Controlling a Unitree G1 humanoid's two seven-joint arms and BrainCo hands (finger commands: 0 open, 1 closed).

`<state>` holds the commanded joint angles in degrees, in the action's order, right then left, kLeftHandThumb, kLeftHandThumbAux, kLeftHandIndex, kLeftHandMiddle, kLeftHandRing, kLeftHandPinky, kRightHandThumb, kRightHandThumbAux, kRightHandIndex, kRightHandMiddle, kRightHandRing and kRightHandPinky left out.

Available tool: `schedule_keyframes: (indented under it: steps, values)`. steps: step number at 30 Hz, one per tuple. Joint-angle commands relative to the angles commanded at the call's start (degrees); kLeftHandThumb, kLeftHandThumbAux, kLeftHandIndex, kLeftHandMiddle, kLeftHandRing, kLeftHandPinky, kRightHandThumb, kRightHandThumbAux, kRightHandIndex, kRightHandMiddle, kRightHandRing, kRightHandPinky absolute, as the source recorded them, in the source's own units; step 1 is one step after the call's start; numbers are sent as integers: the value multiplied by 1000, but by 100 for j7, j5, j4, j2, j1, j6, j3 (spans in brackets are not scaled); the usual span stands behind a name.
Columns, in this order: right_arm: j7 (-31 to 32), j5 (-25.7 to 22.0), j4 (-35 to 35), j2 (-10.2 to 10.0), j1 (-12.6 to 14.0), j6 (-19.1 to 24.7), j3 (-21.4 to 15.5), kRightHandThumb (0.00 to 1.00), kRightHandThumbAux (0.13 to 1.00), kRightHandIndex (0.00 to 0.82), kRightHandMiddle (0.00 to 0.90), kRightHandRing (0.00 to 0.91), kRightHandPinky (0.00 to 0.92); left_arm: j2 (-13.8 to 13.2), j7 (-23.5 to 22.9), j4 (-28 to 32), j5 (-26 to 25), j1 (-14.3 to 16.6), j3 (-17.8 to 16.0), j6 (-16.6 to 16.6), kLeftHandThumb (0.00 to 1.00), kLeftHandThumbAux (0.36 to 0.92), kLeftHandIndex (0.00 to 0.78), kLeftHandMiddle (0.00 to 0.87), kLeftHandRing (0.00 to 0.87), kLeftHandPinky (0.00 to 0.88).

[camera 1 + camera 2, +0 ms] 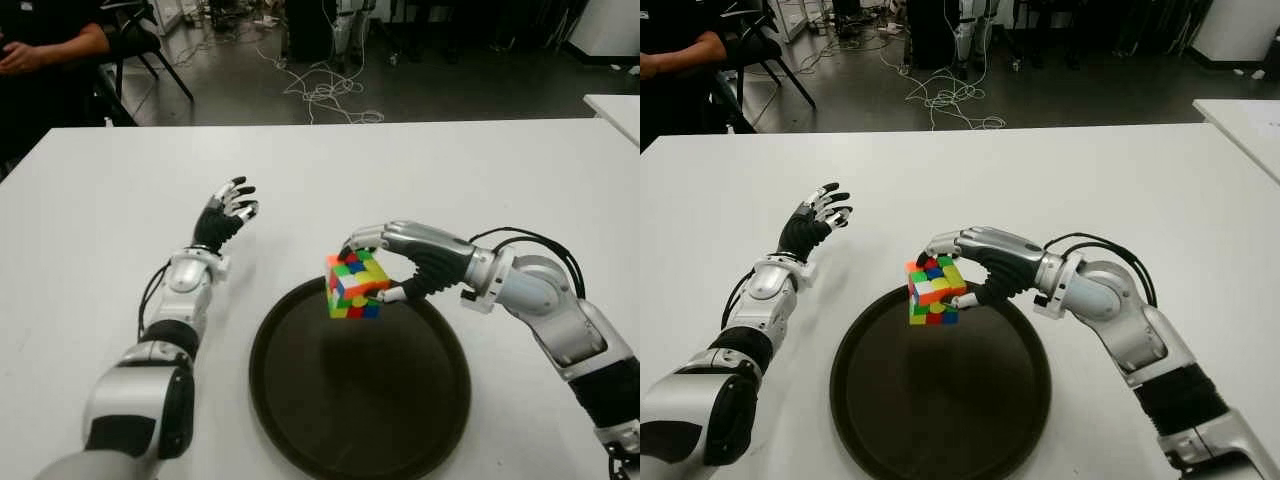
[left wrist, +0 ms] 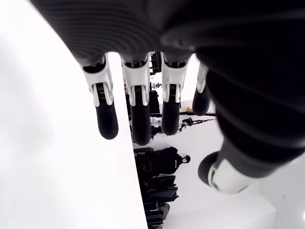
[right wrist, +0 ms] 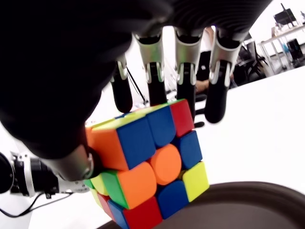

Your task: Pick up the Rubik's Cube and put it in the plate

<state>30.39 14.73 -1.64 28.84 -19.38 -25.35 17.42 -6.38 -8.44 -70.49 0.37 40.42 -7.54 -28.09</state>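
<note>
Item: Rubik's Cube (image 1: pixel 355 284), multicoloured, tilted, held clear of the surface above the far rim of the plate (image 1: pixel 300 420); the right wrist view shows the dark rim of the plate just beneath the cube's lower corner, apart from it. Item: plate, round, dark, shallow, lying on the white table (image 1: pixel 420 170) near the robot's edge, nothing resting inside it. Item: right hand (image 1: pixel 405 262), reaching in from the right, fingers (image 3: pixel 156 88) curled over the top of the cube and thumb pressed against its near side, clasping it between them. Item: left hand (image 1: pixel 225 215), idle, showing to the left of the plate over bare table, well apart from the cube; fingers extended and loosely spread, holding nothing, as its own wrist view confirms; contact with the table cannot be told. Item: table, white, otherwise bare around the hands. Background: dark floor beyond the far table edge with loose cables (image 1: pixel 320 90); a seated person's arm (image 1: pixel 50 45) at the far left corner; a second white table edge (image 1: pixel 615 110) at far right.
</note>
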Motion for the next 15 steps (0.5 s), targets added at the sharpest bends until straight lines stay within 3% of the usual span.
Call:
schedule_keyframes:
  steps: [1, 2, 3, 4, 6, 8, 15]
  values:
    - [55, 3, 23, 20, -4, 36, 10, 686, 741, 390, 237, 227, 206, 0, -6, 2, 0, -2, 1, -1, 200, 721, 121, 191, 210, 225]
    - [98, 2, 45, 37, -5, 64, 16, 569, 757, 322, 209, 201, 183, 0, -9, 5, 0, -3, 2, -2, 200, 721, 120, 190, 210, 226]
    - [126, 2, 59, 46, -6, 84, 19, 365, 788, 222, 167, 163, 150, 1, -11, 7, 0, -3, 3, -3, 202, 719, 120, 189, 210, 229]
    - [184, -25, 75, 60, -9, 111, 28, 234, 809, 158, 141, 139, 128, 3, -14, 10, -5, -3, 0, -4, 203, 719, 119, 189, 210, 230]
    - [328, -104, 90, 87, -16, 165, 49, 119, 807, 81, 80, 79, 78, 8, -5, 12, -13, 0, -7, -6, 211, 720, 125, 197, 218, 241]
    - [431, -144, 90, 99, -21, 197, 56, 48, 800, 33, 34, 33, 35, 11, 8, 10, -12, 5, -9, -5, 218, 722, 132, 205, 224, 247]
    - [598, -150, -139, 80, -64, 93, 49, 4, 737, 2, 2, 2, 2, 7, 23, 4, 5, 1, 3, -33, 211, 717, 128, 192, 218, 242]
